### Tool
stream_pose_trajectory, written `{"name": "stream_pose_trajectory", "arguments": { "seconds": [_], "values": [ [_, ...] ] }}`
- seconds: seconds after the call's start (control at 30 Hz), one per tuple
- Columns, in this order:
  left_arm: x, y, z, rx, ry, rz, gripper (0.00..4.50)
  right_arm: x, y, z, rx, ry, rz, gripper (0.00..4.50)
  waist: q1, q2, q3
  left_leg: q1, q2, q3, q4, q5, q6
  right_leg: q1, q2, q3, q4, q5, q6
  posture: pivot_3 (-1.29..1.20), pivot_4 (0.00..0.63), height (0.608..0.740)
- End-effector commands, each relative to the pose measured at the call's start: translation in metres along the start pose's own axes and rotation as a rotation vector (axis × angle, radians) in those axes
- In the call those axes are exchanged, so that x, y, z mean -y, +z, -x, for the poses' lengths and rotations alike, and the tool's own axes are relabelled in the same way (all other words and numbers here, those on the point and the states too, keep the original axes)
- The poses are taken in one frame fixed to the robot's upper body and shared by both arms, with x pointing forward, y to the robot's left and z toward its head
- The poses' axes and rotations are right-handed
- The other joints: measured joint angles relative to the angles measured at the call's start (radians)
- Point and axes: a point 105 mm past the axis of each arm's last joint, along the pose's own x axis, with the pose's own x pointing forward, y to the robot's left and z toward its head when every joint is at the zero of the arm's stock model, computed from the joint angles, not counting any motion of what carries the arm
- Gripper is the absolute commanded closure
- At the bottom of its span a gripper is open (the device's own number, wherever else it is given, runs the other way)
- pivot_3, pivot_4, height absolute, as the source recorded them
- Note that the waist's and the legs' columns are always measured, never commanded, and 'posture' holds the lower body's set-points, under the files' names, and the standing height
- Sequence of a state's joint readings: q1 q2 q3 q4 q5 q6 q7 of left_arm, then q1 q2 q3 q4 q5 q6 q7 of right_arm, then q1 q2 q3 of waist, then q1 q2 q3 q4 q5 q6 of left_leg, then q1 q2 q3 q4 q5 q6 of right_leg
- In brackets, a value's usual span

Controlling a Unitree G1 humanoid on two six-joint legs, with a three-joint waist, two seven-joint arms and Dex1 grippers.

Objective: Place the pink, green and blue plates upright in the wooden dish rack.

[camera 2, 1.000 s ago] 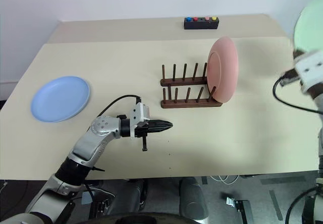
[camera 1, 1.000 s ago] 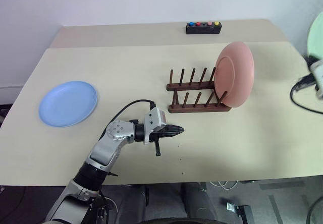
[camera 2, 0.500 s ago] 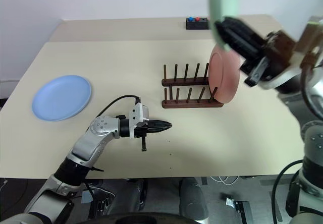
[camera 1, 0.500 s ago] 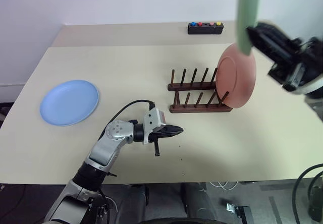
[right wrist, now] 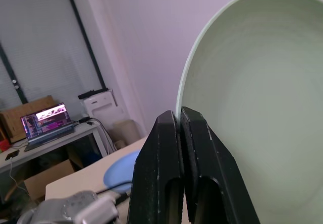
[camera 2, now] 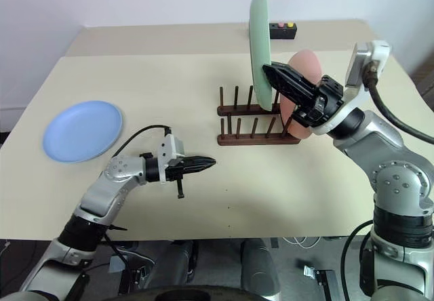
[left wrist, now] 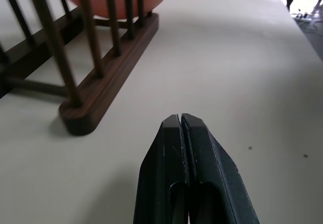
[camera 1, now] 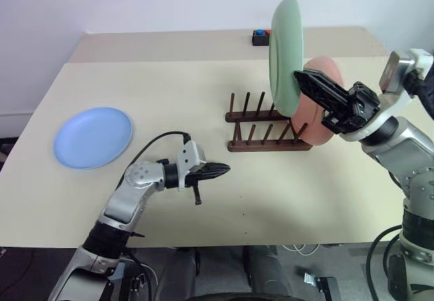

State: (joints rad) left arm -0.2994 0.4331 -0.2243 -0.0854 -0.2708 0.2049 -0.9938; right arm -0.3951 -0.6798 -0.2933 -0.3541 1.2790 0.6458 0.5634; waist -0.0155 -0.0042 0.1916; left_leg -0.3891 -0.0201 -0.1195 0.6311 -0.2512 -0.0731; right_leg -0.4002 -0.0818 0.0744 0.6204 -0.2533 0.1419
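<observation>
Right gripper [camera 2: 271, 70]: I have it clamped on the round mint-green plate's [camera 1: 286, 50] rim.
Plate: on edge, above the dark wooden peg rack [camera 1: 261, 133], just right of the desk's middle.
Free slots: directly below, beside the salmon-pink plate [camera 1: 319, 128].
Left gripper [camera 1: 224, 170]: closed, empty.

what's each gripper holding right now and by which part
The right gripper pinches the green plate by its lower rim, holding it upright above the rack. The left gripper is shut on nothing.
</observation>
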Motion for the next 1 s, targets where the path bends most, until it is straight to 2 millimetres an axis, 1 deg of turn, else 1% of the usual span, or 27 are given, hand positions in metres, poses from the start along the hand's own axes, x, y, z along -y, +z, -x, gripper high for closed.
{"name": "stream_pose_trajectory", "arguments": {
  "seconds": [0.03, 0.27, 0.57, 0.73, 0.77, 0.8, 0.87, 0.9, 0.97, 1.0],
  "values": [
    [0.001, 0.010, 0.004, 0.032, 0.010, -0.037, 4.50, -0.001, 0.001, 0.000, 0.015, 0.021, -0.007, 4.46, 0.000, 0.000, 0.000, 0.000, 0.000, 0.000, 0.000, 0.000, 0.000, 0.000, 0.000, 0.000, 0.000, 0.000, 0.000, 0.00, 0.150, 0.740],
    [0.002, 0.011, 0.001, 0.036, 0.014, -0.038, 4.50, 0.006, -0.005, -0.001, 0.008, 0.008, -0.027, 4.46, 0.000, 0.000, 0.000, 0.000, 0.000, 0.000, 0.000, 0.000, 0.000, 0.000, 0.000, 0.000, 0.000, 0.000, 0.000, 0.00, 0.150, 0.740],
    [0.003, 0.012, -0.003, 0.043, 0.001, -0.040, 4.50, 0.020, -0.015, 0.008, 0.004, -0.059, -0.066, 4.46, 0.000, 0.000, 0.000, 0.000, 0.000, 0.000, 0.000, 0.000, 0.000, 0.000, 0.000, 0.000, 0.000, 0.000, 0.000, 0.00, 0.150, 0.740],
    [0.004, 0.012, -0.005, 0.045, -0.010, -0.042, 4.50, 0.022, -0.018, 0.011, 0.013, -0.076, -0.085, 4.46, 0.000, 0.000, 0.000, 0.000, 0.000, 0.000, 0.000, 0.000, 0.000, 0.000, 0.000, 0.000, 0.000, 0.000, 0.000, 0.00, 0.150, 0.740],
    [0.004, 0.012, -0.005, 0.045, -0.011, -0.042, 4.50, 0.022, -0.018, 0.011, 0.014, -0.076, -0.087, 3.91, 0.000, 0.000, 0.000, 0.000, 0.000, 0.000, 0.000, 0.000, 0.000, 0.000, 0.000, 0.000, 0.000, 0.000, 0.000, 0.00, 0.150, 0.740],
    [0.004, 0.012, -0.005, 0.045, -0.012, -0.042, 4.50, 0.022, -0.018, 0.011, 0.015, -0.075, -0.088, 3.60, 0.000, 0.000, 0.000, 0.000, 0.000, 0.000, 0.000, 0.000, 0.000, 0.000, 0.000, 0.000, 0.000, 0.000, 0.000, 0.00, 0.150, 0.740],
    [0.004, 0.011, -0.006, 0.044, -0.014, -0.043, 4.50, 0.021, -0.018, 0.011, 0.015, -0.075, -0.089, 2.75, -0.001, 0.000, 0.000, 0.000, 0.000, 0.000, 0.000, 0.000, 0.000, 0.000, 0.000, 0.000, 0.000, 0.000, 0.000, 0.00, 0.150, 0.740],
    [0.004, 0.011, -0.006, 0.044, -0.015, -0.043, 4.50, 0.021, -0.018, 0.011, 0.016, -0.075, -0.089, 2.11, -0.001, 0.000, 0.000, 0.000, 0.000, 0.000, 0.000, 0.000, 0.000, 0.000, 0.000, 0.000, 0.000, 0.000, 0.000, 0.00, 0.150, 0.740],
    [0.004, 0.011, -0.006, 0.044, -0.017, -0.043, 4.50, 0.022, -0.018, 0.012, 0.017, -0.085, -0.080, 1.18, -0.001, 0.000, 0.000, 0.000, 0.000, 0.000, 0.000, 0.000, 0.000, 0.000, 0.000, 0.000, 0.000, 0.000, 0.000, 0.00, 0.150, 0.740],
    [0.004, 0.011, -0.006, 0.044, -0.018, -0.043, 4.50, 0.023, -0.017, 0.012, 0.018, -0.089, -0.075, 0.61, -0.001, 0.000, 0.000, 0.000, 0.000, 0.000, 0.000, 0.000, 0.000, 0.000, 0.000, 0.000, 0.000, 0.000, 0.000, 0.00, 0.150, 0.740]
  ]
}}
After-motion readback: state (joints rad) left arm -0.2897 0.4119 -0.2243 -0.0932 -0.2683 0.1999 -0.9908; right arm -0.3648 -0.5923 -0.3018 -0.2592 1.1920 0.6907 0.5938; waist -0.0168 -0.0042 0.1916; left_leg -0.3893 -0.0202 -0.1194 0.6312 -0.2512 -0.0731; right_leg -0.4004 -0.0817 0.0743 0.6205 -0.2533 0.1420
